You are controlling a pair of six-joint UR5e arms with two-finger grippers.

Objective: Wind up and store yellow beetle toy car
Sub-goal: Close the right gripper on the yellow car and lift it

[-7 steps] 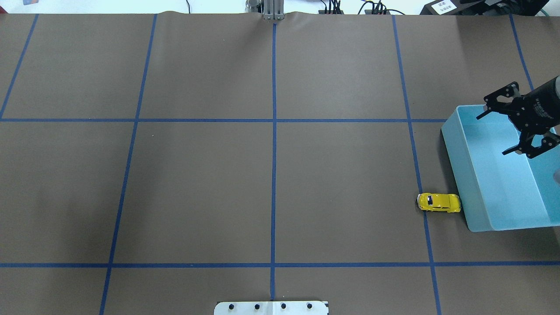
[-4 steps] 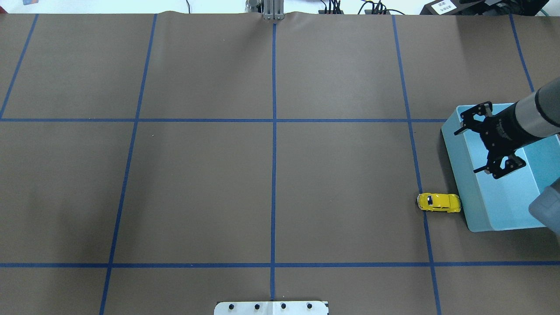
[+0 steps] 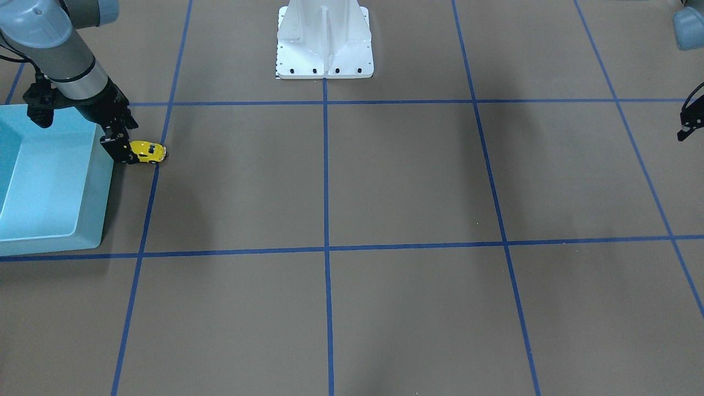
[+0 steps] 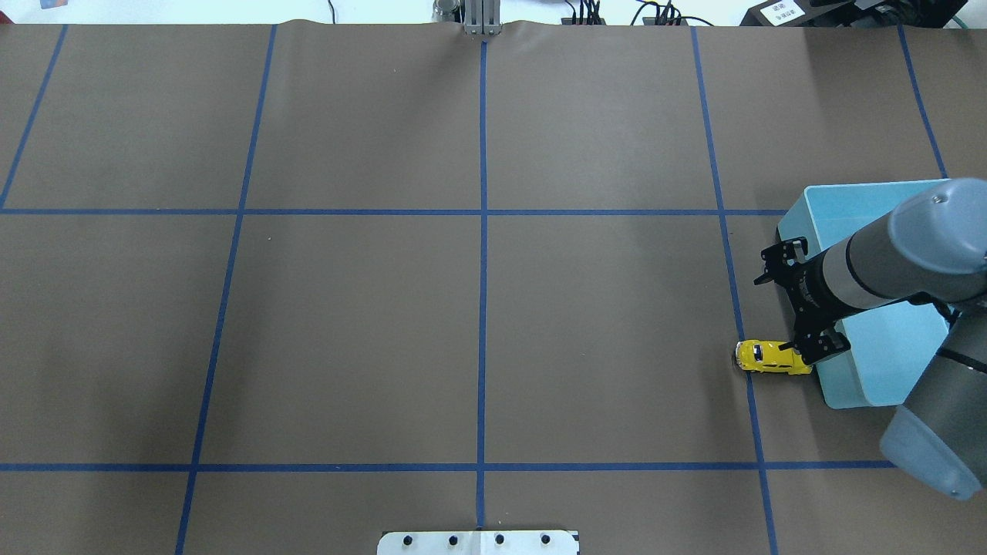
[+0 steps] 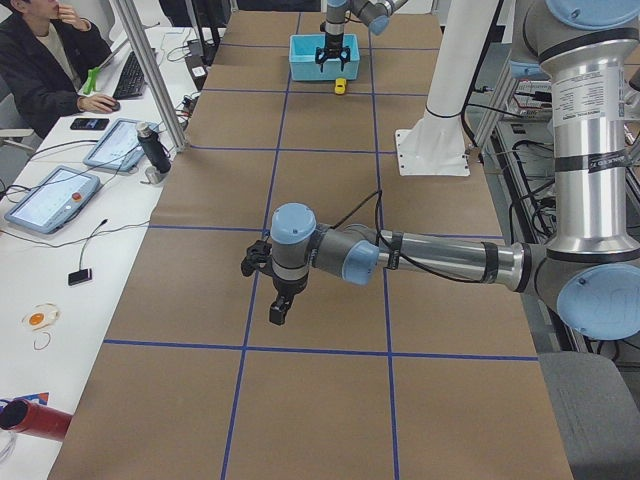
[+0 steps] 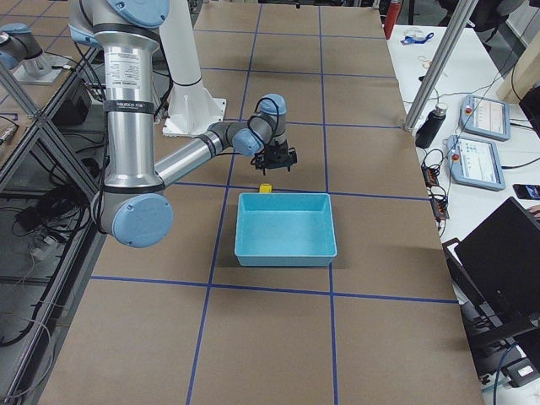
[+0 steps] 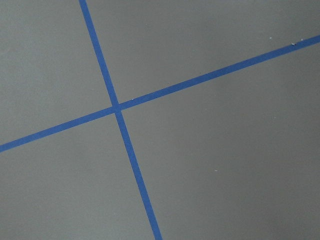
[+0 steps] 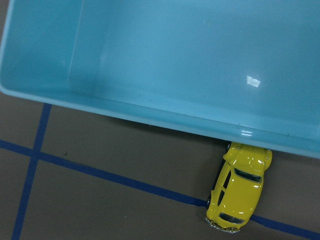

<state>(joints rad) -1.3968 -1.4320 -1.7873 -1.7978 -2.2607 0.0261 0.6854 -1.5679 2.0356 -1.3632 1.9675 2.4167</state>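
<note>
Yellow beetle toy car [image 4: 773, 358] stands on the counter [image 4: 347, 324] against the blue bin's [image 4: 840, 389] outer wall at 8 o'clock, apparently neither wound nor stored, right claw [image 4: 788, 314] spread empty close over it.

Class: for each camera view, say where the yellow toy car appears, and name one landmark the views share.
Front-facing: yellow toy car upper left.
Overhead: car right, below middle.
Exterior left: car top centre.
Exterior right: car near centre.
Left wrist: not in view.
Right wrist: car bottom right.
Landmark: blue bin beside it.
</note>
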